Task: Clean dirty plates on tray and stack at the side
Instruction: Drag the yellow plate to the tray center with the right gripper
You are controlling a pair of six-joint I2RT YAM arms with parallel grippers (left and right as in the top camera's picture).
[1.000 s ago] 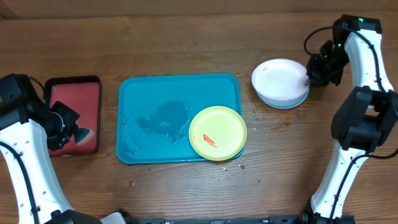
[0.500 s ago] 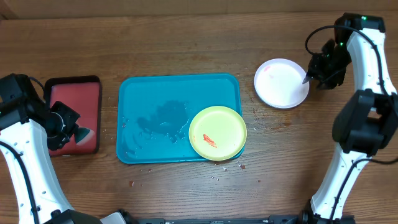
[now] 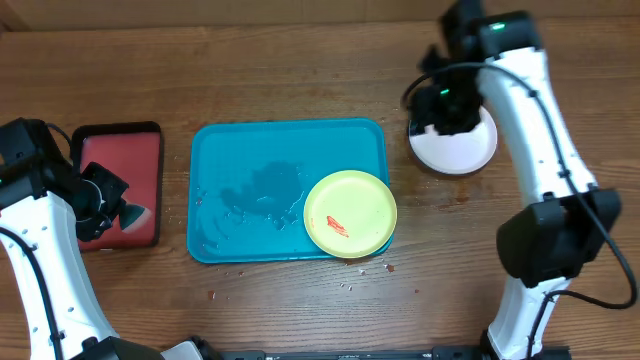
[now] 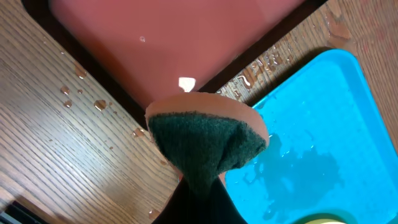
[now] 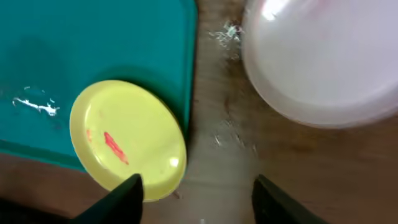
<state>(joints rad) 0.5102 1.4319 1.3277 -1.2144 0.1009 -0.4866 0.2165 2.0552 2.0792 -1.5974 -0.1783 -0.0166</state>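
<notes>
Tray: the teal-blue tray lay in the middle of the tabletop, with wet patches spread over its floor.
Yellow-green plate: the yellow-green plate sat flat in the tray's near right corner. Its edge reached over the tray's right rim, and a red smear showed on its face.
White plate: the white plate rested on the tabletop just to the right of the tray, level with the tray's far edge and clear of its rim. Part of it lay under the right arm in the overhead view. Whether another plate lay beneath it could not be told.
Right gripper: the right gripper hung above the gap between the tray's right rim and the white plate. Its fingers were spread wide and held nothing.
Left gripper: the left gripper was off the tray's left side and closed tight on a sponge. The sponge was pinched into a fold with its dark green scouring face showing.
Sponge position: it was held over the near right corner of the red tray, close to the teal-blue tray's left rim.
Red tray: the smaller, dark-rimmed tray lay on the tabletop just left of the teal-blue tray.
Droplets: water beads dotted the tabletop beside the red tray and in the strip between the two trays.
</notes>
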